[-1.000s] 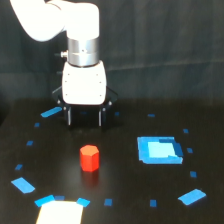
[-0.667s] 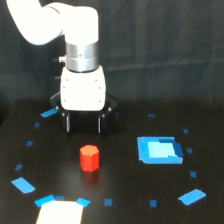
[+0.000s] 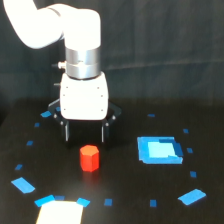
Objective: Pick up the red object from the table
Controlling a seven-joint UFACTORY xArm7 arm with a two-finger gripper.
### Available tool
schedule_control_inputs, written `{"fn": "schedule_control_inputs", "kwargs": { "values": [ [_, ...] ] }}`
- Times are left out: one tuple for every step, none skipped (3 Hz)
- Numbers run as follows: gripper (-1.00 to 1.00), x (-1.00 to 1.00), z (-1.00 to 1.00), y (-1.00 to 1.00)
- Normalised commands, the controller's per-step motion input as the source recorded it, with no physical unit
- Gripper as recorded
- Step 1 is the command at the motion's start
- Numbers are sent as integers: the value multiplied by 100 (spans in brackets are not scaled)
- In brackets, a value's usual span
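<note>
Compared with the frame from 1.0 s ago, the white xArm6 arm [image 3: 75, 45] stands lower and nearer the small red-orange hexagonal block [image 3: 90, 158], and the gap between the tool and the block is smaller. The block itself occupies the same spot on the flat black worktop [image 3: 125, 185].

Exterior view:
- The gripper [image 3: 85, 134] points straight down. Its two dark fingers [image 3: 65, 131] stand apart in a spread position, with nothing between them.
- The fingertips sit above and just behind the red-orange block. They do not touch it.
- The block stands upright on the worktop, below the white gripper housing [image 3: 84, 97], roughly centred between the two fingers as seen from this camera.
- A large blue square patch [image 3: 159, 150] lies on the worktop well apart from the block, toward the exterior view's right.
- Small blue tape marks [image 3: 23, 185] are scattered in a loose ring around the work area, including a larger strip [image 3: 192, 196] at the lower part of the exterior view's right.
- A white patch [image 3: 60, 212] lies at the near edge of the worktop, below the block and toward the exterior view's left, bordered by blue tape at its upper corners.
</note>
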Motion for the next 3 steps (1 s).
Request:
{"fn": "schedule_control_inputs", "kwargs": {
  "values": [
    [68,40,-6,-98],
    [-84,-17,-68,-55],
    [-100,-24,-44,-8]
  ]
}}
